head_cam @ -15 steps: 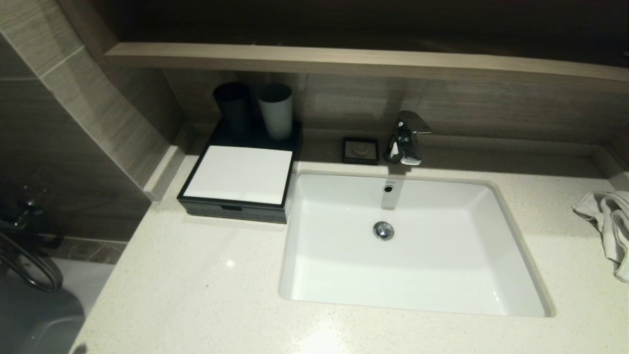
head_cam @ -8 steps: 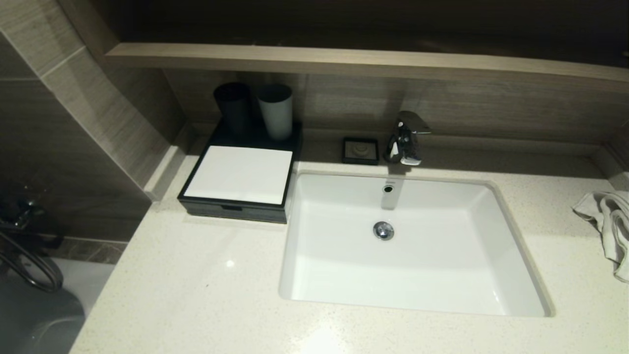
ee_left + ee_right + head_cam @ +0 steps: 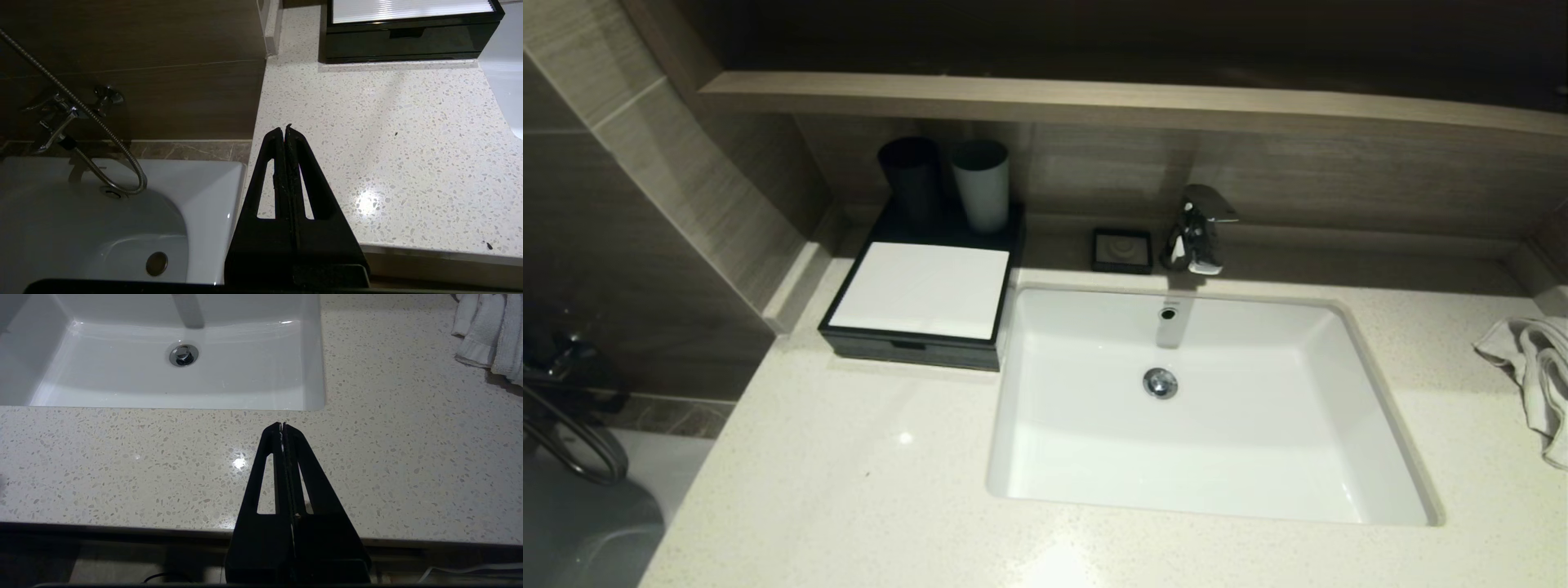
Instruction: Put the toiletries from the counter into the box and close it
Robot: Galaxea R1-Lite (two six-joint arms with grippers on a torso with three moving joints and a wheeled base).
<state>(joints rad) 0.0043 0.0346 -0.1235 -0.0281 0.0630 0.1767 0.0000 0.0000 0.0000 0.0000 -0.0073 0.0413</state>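
The box (image 3: 919, 304) is sitting drawer-closed at the head view's upper left on the surface (image 3: 849, 474). The left end effector (image 3: 285, 132) and the right end effector (image 3: 282, 428) are hovering at the surface's near edge, fingers pressed together, holding nothing.

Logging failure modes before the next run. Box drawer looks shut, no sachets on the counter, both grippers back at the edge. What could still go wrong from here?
1. The box drawer looks flush, but no view shows inside; whether the sachets are in it cannot be told.
2. The left gripper, shut, sits by the counter corner, which its arm might clip.
3. The right gripper, shut, is also at the front edge; the towel lies nearby and could snag.
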